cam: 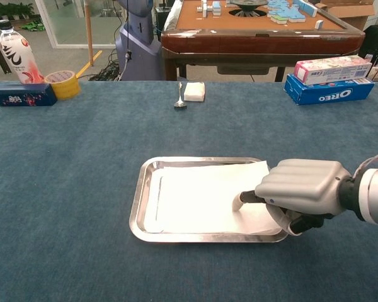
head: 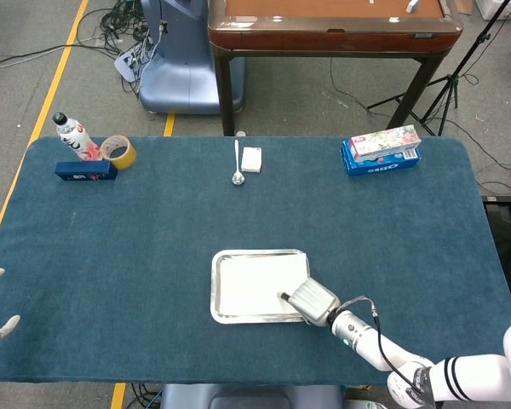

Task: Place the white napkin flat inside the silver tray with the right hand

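Observation:
The silver tray (head: 215,290) (cam: 138,202) lies at the near middle of the blue table. Inside it the white napkin (head: 251,285) (cam: 198,194) lies mostly flat. Only its right front corner curls up against the tray's right rim, under my right hand. My right hand (head: 312,302) (cam: 300,190) sits over that right rim, knuckles up. One fingertip (cam: 240,201) presses down on the napkin, and the curled edge is pinched beneath the hand. At the far left edge of the head view, my left hand (head: 5,326) shows only two spread fingers holding nothing.
A spoon (head: 237,164) (cam: 180,98) and a small white block (head: 251,159) (cam: 194,92) lie at the back middle. Boxes including an Oreo pack (head: 381,159) (cam: 327,91) stand back right. A bottle (head: 73,136) (cam: 17,55), a tape roll (head: 119,152) (cam: 62,83) and a blue box (head: 85,170) stand back left.

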You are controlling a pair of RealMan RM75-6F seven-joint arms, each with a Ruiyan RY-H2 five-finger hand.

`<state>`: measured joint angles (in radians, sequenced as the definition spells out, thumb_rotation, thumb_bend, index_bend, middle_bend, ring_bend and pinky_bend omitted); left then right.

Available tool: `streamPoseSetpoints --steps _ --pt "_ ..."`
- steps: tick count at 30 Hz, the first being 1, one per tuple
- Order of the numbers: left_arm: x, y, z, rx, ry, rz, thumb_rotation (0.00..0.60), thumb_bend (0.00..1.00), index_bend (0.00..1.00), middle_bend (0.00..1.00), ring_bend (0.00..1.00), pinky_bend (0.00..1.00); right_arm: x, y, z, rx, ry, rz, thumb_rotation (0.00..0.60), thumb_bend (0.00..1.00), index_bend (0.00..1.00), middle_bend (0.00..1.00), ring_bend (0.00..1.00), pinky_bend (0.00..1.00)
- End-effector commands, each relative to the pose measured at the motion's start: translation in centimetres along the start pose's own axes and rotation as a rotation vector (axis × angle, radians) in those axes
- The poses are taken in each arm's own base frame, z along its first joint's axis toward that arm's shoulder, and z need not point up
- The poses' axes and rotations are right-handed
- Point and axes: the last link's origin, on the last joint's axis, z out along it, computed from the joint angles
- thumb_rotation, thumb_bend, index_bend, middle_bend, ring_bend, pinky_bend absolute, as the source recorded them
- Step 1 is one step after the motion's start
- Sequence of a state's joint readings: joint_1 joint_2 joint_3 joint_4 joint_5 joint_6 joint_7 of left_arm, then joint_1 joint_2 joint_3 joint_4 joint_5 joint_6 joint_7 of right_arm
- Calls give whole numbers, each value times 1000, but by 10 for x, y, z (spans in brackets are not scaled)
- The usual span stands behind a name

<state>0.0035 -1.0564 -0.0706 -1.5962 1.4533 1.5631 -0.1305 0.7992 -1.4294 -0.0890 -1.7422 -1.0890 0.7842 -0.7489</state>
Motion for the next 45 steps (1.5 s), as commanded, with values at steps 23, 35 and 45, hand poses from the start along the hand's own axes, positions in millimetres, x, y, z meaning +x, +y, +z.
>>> streamPoseSetpoints --steps 23,35,45 --pt "1 0 -1 1 1 0 600 171 227 0 0 242 2 -11 11 -12 25 46 600 1000 160 1000 946 926" --pt "1 0 -1 -2 1 2 600 171 227 0 0 242 10 -16 11 -4 62 83 600 1000 160 1000 946 926" --pt "1 0 -1 -2 1 3 600 171 228 0 0 242 13 -9 -1 -16 62 62 600 1000 160 1000 946 926"
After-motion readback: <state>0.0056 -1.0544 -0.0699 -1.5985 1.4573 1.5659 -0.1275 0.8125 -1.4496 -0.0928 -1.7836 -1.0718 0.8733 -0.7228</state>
